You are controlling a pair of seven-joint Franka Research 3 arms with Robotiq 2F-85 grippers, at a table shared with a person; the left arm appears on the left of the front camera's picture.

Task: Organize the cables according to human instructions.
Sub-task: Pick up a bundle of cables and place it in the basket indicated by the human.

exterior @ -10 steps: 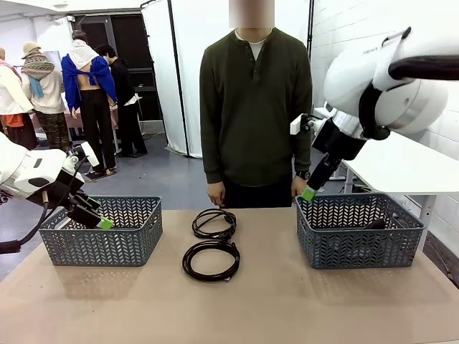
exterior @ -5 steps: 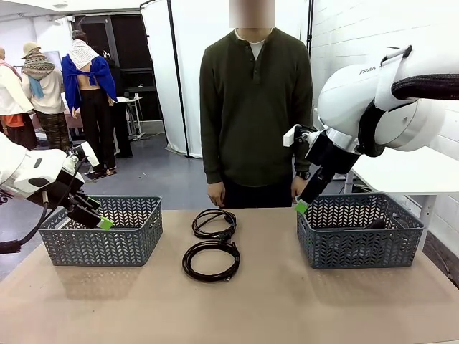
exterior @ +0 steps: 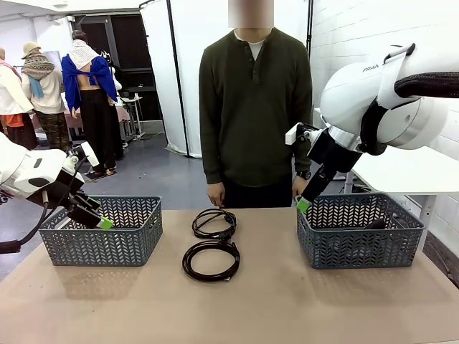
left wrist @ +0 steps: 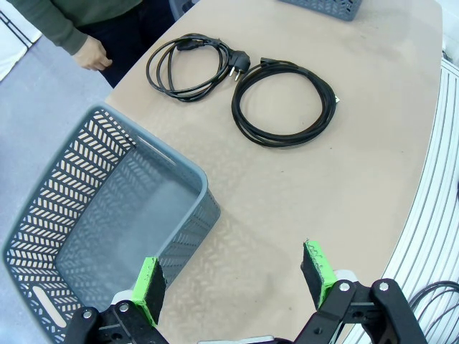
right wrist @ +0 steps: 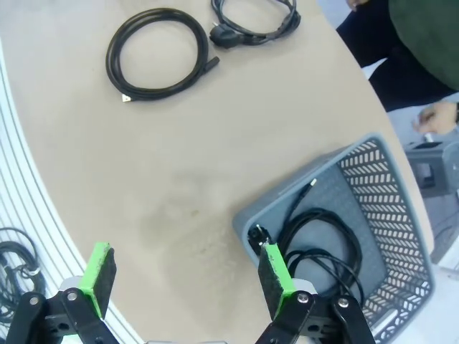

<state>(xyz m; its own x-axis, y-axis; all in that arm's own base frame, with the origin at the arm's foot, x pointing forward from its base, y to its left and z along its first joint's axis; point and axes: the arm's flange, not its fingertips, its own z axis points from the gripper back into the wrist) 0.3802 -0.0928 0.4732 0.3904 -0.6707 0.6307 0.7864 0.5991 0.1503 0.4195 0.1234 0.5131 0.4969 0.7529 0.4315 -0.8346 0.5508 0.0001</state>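
Observation:
Two black coiled cables lie on the table's middle: the far cable with a plug end, and the near cable. More black cables lie inside the right grey basket. My right gripper hangs open and holds nothing above that basket's left rim. Over the left grey basket, my left gripper is open too, with nothing between its fingers.
A person stands at the far edge of the table, arms down, one hand near the far cable and the other hand behind my right gripper. Bare tabletop stretches in front of the cables and between the baskets.
My right gripper has dropped slightly and shifted left toward the right basket's left rim. The left arm and the cables have not moved.

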